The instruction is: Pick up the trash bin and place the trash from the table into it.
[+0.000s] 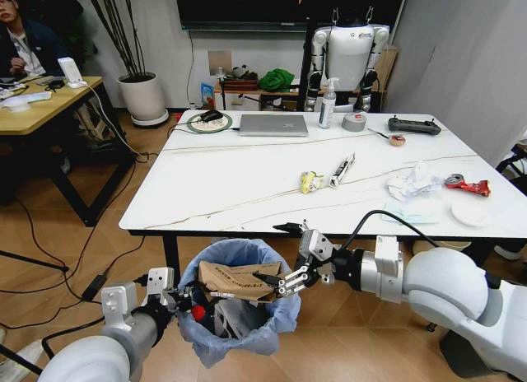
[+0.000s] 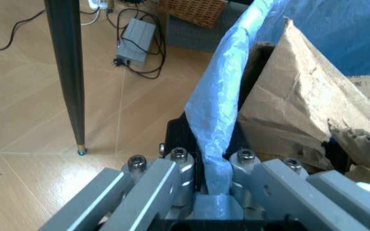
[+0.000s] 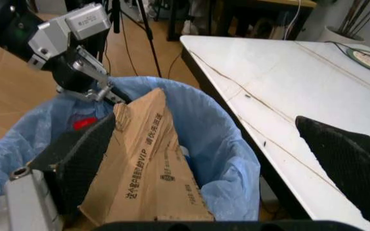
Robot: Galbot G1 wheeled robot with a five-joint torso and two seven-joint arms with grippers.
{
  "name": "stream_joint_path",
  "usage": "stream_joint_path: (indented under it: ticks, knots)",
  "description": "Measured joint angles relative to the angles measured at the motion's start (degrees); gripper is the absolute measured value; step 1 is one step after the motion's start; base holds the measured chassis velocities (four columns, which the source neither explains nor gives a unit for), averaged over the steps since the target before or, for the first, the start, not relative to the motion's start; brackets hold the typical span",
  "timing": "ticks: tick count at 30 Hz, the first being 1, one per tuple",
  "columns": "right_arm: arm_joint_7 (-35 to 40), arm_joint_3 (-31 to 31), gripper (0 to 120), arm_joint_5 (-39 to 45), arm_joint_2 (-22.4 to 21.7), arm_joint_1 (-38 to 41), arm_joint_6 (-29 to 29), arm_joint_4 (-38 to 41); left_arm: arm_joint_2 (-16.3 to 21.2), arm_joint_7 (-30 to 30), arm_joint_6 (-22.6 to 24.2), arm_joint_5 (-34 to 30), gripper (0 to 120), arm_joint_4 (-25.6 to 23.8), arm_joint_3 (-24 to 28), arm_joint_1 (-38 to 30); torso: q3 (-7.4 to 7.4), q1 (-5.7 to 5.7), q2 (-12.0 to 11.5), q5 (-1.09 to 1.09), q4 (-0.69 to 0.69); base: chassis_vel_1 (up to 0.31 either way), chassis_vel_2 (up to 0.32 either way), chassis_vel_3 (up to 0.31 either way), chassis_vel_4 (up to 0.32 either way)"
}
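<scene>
Right gripper [image 1: 280, 285] over the trash bin [image 1: 239, 304], jaws spread wide, one finger against the brown cardboard piece [image 1: 239, 281] standing tilted in the blue liner. Left gripper [image 1: 183, 300] clamped on the liner at the bin's left rim, holding the bin off the floor just below the near edge of the tabletop [image 1: 247, 180]. Risks: thin liner slipping or tearing under the load; cardboard catching a finger and tipping out. Crumpled tissue [image 1: 414, 183], crushed bottle [image 1: 467, 184] and wrappers [image 1: 311, 181] waiting on the right of the tabletop.

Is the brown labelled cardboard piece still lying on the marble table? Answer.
No, the brown labelled cardboard piece stands inside the blue-lined trash bin, at the right claw.
</scene>
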Motion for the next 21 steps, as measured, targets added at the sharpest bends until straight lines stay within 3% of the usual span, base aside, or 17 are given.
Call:
stream_joint_path:
  ticks: [21]
  knots:
    - [-5.7,-0.7,100,-7.9,-1.8,-4.9,2.2,2.0,-0.2,-0.1,0.0,-0.1,2,0.0,-0.4,-0.5,0.0,0.0,0.0,0.0,-0.01,0.0,0.0,0.0,0.0]
